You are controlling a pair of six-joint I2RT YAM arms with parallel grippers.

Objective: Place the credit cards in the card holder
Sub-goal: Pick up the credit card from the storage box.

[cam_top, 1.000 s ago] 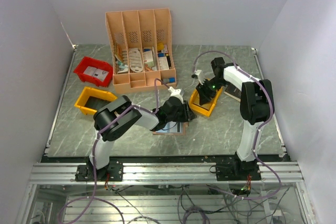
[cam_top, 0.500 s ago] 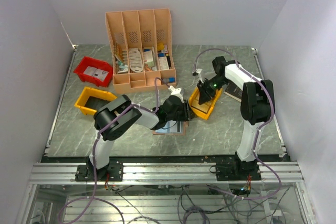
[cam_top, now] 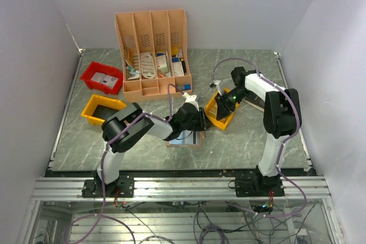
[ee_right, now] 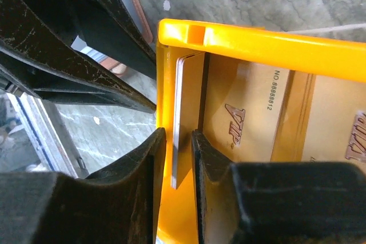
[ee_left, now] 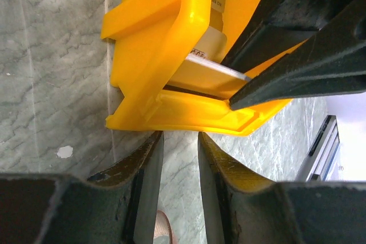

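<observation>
One green marble tabletop, white walls

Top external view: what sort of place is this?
Probably a lab robot cell: plain white walls box in a marble-patterned table, the left arm and right arm are bolted to an aluminium rail, and staged desk props, a peach organiser and a red bin, sit on it.

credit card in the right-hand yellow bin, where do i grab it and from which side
Pinch the credit card across its thin upper edge, one finger on each face, coming down through the yellow bin's open top. It stands on edge along the bin's side wall, so only that edge is free; the right gripper straddles it.
</observation>
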